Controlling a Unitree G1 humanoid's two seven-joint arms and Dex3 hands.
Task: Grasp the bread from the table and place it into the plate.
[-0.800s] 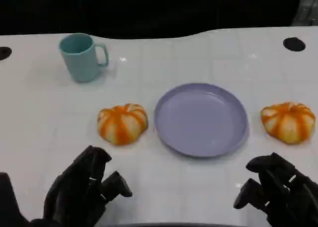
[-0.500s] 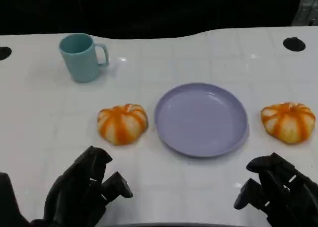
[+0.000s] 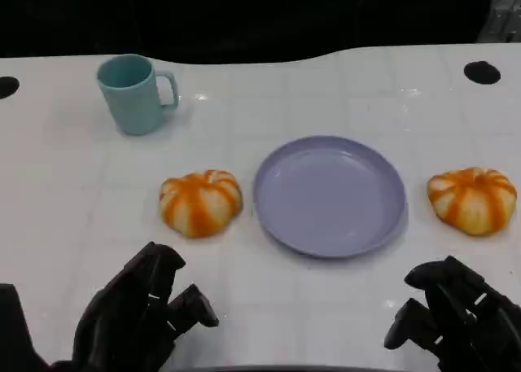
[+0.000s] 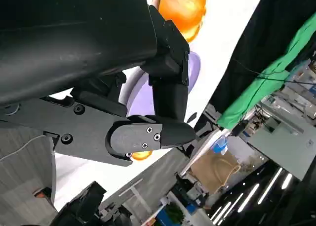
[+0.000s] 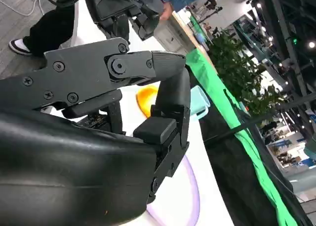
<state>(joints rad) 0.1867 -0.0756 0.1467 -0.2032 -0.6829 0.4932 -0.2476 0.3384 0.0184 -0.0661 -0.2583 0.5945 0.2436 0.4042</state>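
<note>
Black fingers [image 3: 167,270] curled, nothing held

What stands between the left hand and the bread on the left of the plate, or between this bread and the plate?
Nothing visible. Bare table separates the left hand from the bread, which lies beside the plate rim.

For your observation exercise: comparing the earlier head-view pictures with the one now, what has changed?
Almost nothing: the right hand has sunk slightly toward the picture's lower edge. The left hand, both orange-striped bread rolls, the round lilac plate and the teal mug stayed put.
</note>
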